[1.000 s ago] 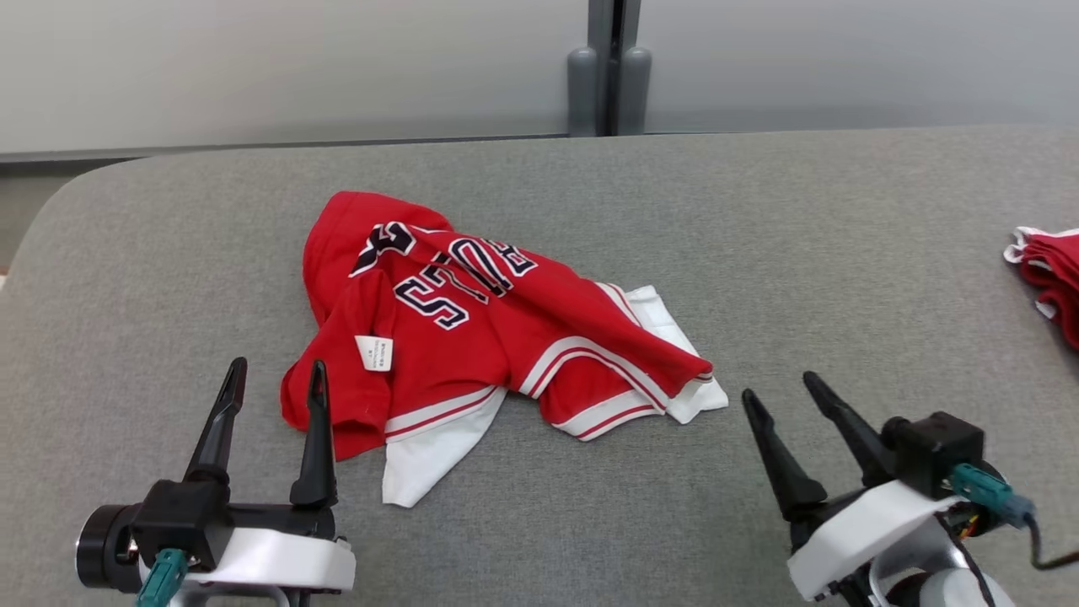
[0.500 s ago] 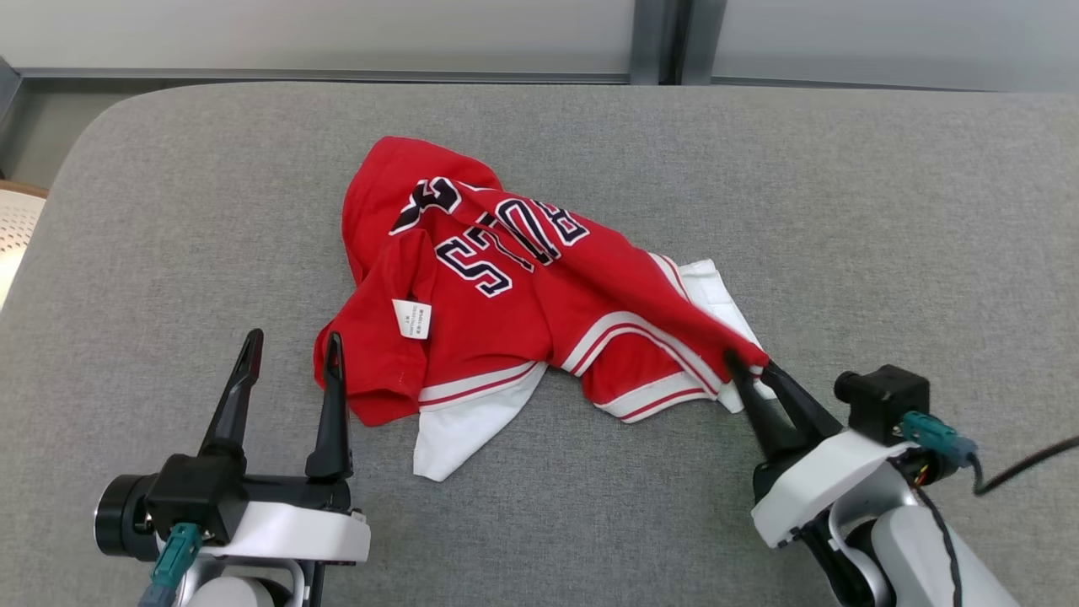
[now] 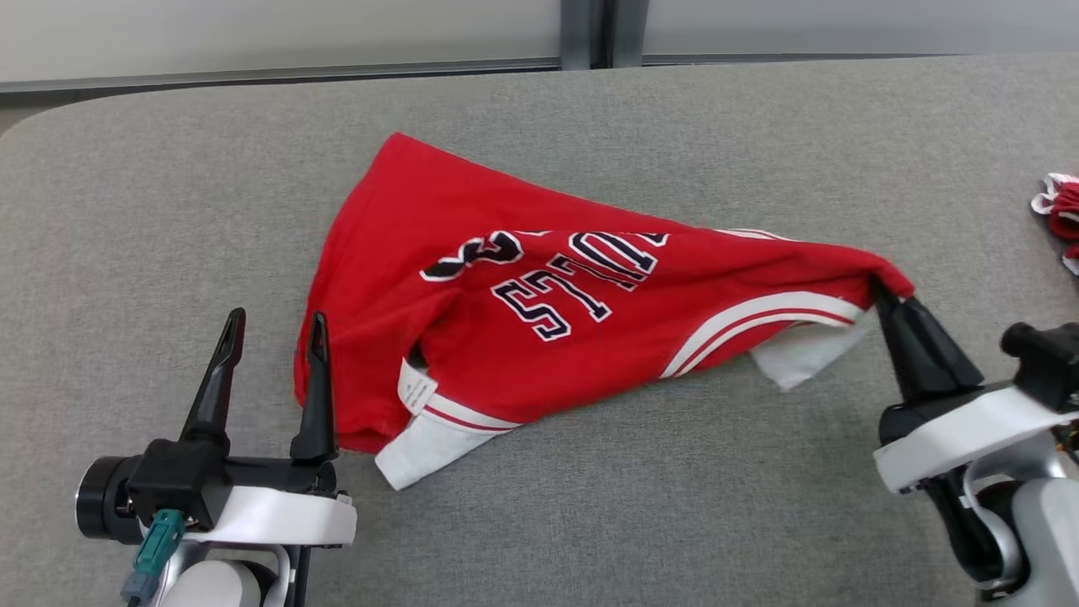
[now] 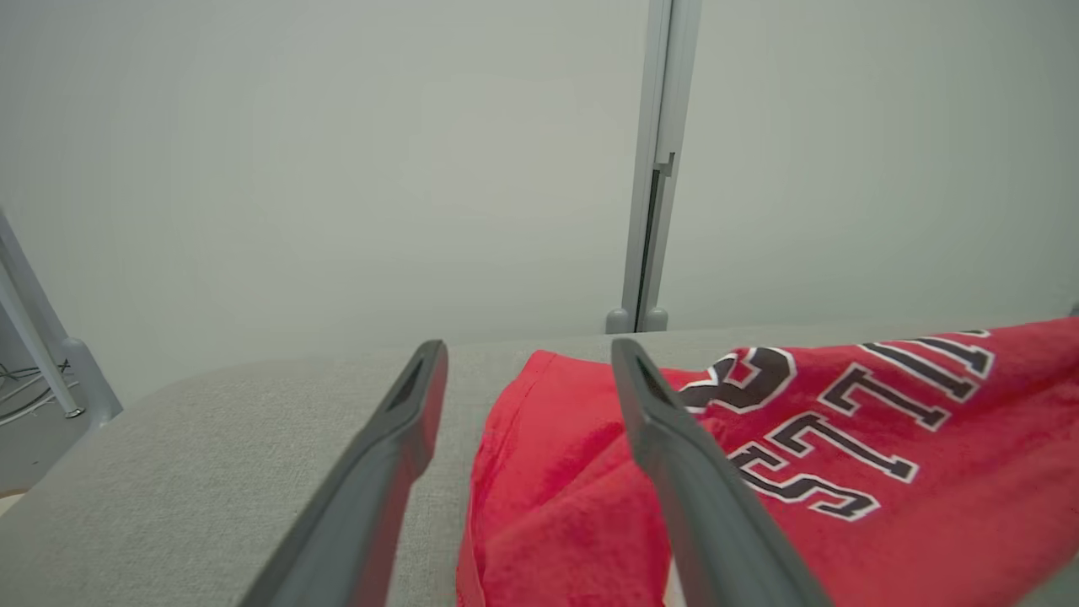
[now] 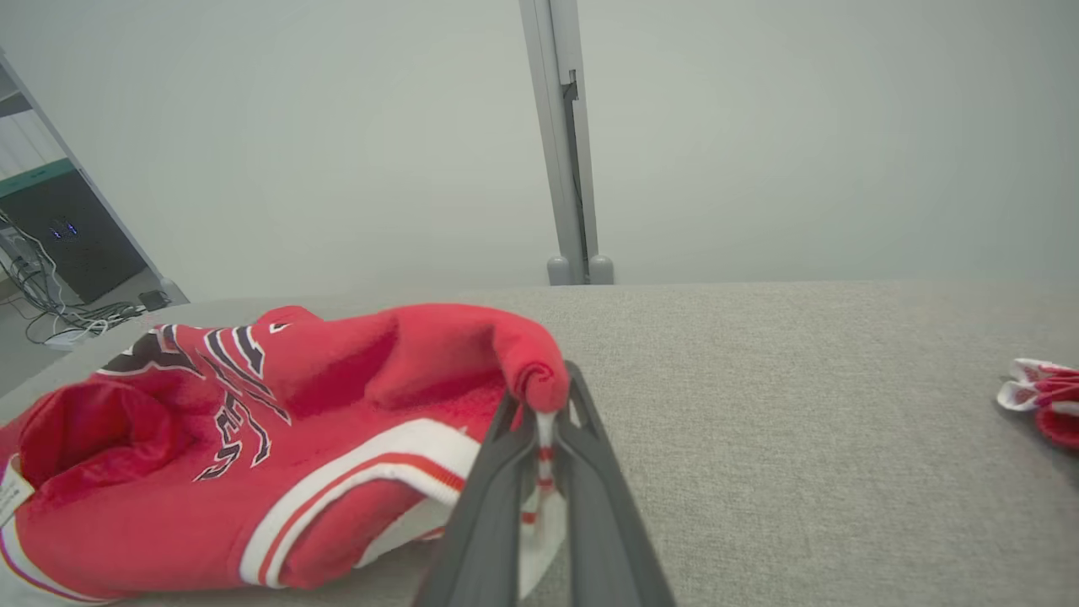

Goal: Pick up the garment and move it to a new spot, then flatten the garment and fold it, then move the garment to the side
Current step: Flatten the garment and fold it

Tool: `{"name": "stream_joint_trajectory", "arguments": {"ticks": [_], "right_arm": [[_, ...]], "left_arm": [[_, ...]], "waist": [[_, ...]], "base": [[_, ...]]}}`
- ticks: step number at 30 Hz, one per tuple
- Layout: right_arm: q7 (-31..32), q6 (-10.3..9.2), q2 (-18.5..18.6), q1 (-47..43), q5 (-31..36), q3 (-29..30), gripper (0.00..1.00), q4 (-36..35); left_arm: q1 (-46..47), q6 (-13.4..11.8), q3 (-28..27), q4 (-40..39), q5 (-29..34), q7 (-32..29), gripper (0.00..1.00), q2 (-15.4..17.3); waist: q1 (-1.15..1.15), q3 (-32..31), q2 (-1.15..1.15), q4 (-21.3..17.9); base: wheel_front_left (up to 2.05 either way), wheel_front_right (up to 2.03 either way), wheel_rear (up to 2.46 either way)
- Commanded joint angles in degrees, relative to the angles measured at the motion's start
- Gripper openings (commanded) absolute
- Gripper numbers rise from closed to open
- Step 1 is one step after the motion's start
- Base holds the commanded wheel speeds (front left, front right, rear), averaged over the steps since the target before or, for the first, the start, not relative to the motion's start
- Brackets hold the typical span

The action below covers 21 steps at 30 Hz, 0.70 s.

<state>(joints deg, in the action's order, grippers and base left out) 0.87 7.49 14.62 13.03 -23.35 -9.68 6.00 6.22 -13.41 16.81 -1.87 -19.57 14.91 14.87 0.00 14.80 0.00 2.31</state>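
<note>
Striped garment (image 5: 253, 438) hem in right gripper (image 5: 544, 409)

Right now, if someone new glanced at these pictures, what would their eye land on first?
The red jersey with white trim and dark block letters, spread across the middle of the grey fabric tabletop, dominates. Its right corner is pinched in the shut right claw, while the left claw stands open at the jersey's left edge. A small red and white cloth bundle sits at the far right edge.
</note>
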Motion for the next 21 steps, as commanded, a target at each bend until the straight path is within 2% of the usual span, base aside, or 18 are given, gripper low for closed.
{"name": "stream_joint_trajectory", "arguments": {"ticks": [1, 5, 9, 15, 21], "right_arm": [[0.94, -0.01, 0.68, -0.44, 0.16, 1.29, 0.00, -1.47], [3.83, -0.01, 1.85, -0.71, 0.64, 5.57, 0.00, -5.55], [5.86, 0.00, 3.13, 1.56, 0.67, 8.01, 0.00, -6.68], [7.10, -0.01, 5.20, 7.31, -0.49, 8.42, 0.00, -2.89], [6.39, -0.01, 7.58, 15.20, -2.44, 7.61, 0.00, 5.29]], "left_arm": [[0.89, 0.11, -0.48, -0.16, 0.45, 0.31, 1.00, 0.27], [1.34, 0.46, -0.70, -0.43, 0.70, 0.29, 1.00, 0.39], [2.13, 0.89, -0.52, -0.64, 1.17, 0.30, 1.00, 0.06], [4.67, 2.23, 0.09, -0.60, 1.60, 0.31, 1.00, -0.93], [7.39, 3.77, 0.25, -0.26, 2.42, 0.32, 1.00, -2.88]], "waist": [[0.00, 0.40, 0.00, -0.93], [0.00, 1.09, 0.00, -2.21], [0.00, 2.30, 0.00, -2.34], [0.00, 6.03, 0.00, 0.25], [0.00, 11.10, 0.00, 4.29]], "base": [[0.00, 0.00, 0.00], [0.00, 0.00, 0.00], [0.00, 0.00, 0.00], [0.00, 0.00, 0.00], [0.00, 0.00, 0.00]]}}
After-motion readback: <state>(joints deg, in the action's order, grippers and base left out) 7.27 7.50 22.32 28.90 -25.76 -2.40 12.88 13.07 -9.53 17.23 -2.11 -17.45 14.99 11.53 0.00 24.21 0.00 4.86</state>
